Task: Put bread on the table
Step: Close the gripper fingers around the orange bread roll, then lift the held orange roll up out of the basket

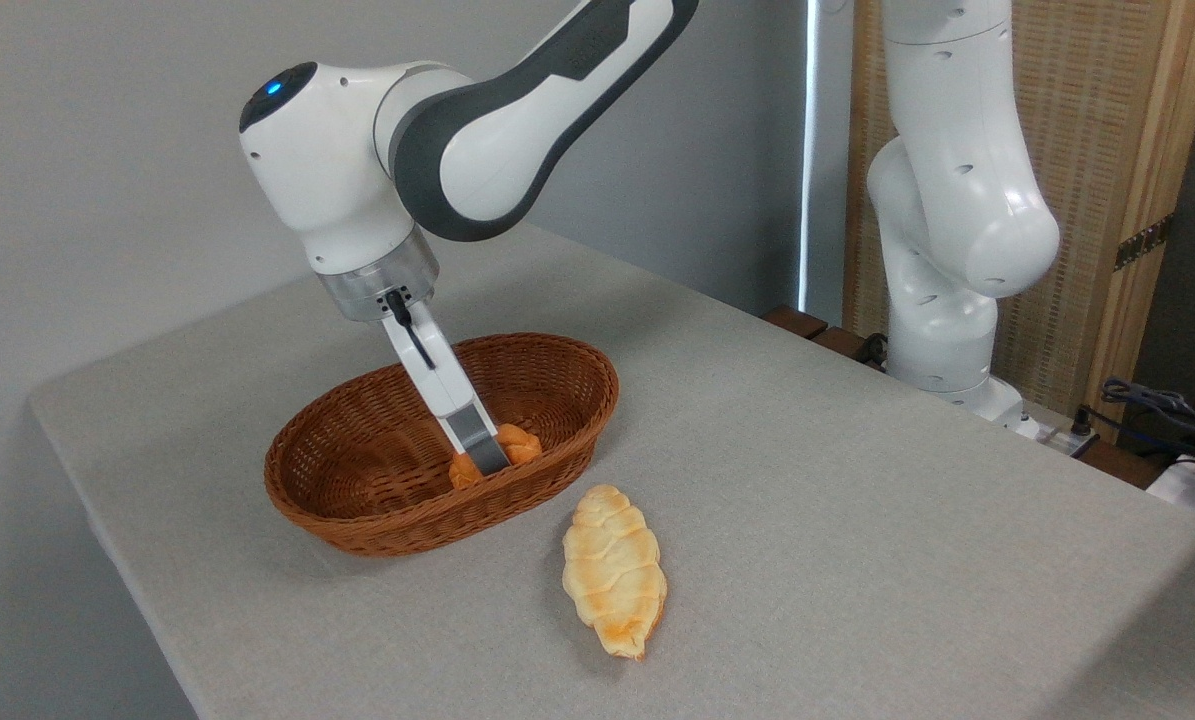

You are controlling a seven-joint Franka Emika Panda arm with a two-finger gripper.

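The bread [519, 444], a small orange-brown knotted bun, lies inside the brown wicker basket [357, 520] near its front right wall. My gripper [487, 460] reaches steeply down into the basket. Its grey-tipped near finger [479, 435] crosses the front of the bun, which shows on both sides of the finger. The far finger is hidden behind the near one. The jaws are closing around the bun, which sits low in the basket. The table [857, 480] is covered in light grey cloth.
A longer pale yellow croissant-shaped loaf [614, 570] lies on the cloth just in front of the basket. The arm's white base [942, 330] stands at the table's far right edge, with cables [1157, 405] beyond it.
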